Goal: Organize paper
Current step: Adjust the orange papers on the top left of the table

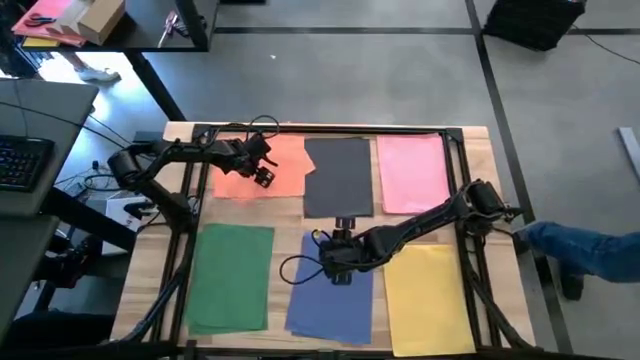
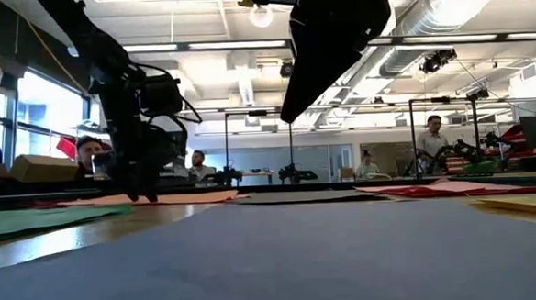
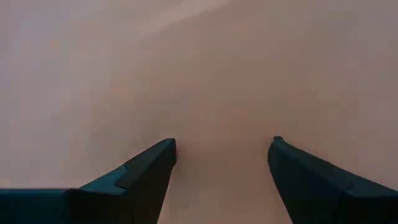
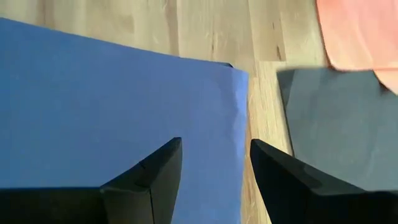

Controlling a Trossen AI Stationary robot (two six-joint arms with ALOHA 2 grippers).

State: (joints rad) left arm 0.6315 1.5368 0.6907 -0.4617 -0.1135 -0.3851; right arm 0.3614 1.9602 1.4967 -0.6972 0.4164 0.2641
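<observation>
While six sheets lie spread across the wooden table point(image 1: 150, 250) in two rows, both arms are down among them. Along the far row sit the orange sheet point(image 1: 285, 172), the dark grey sheet point(image 1: 338, 190) and the pink sheet point(image 1: 412, 172); along the near row sit the green sheet point(image 1: 232, 277), the blue sheet point(image 1: 330, 305) and the yellow sheet point(image 1: 428, 295). The orange sheet overlaps the dark grey one's edge a little.

From the table's left side the left gripper point(image 1: 263, 176) reaches over the orange sheet, its fingers point(image 3: 146, 171) spread apart with nothing between them (its wrist view is filled with orange paper). In the low view its tip comes down close to that sheet; whether it touches, I cannot tell.

Stretching in from the right side, the right gripper point(image 1: 340, 270) hangs above the far edge of the blue sheet, near the gap of bare wood before the dark grey one. Its fingers point(image 4: 149, 174) are also parted and hold nothing.

Several people show in the room beyond.
</observation>
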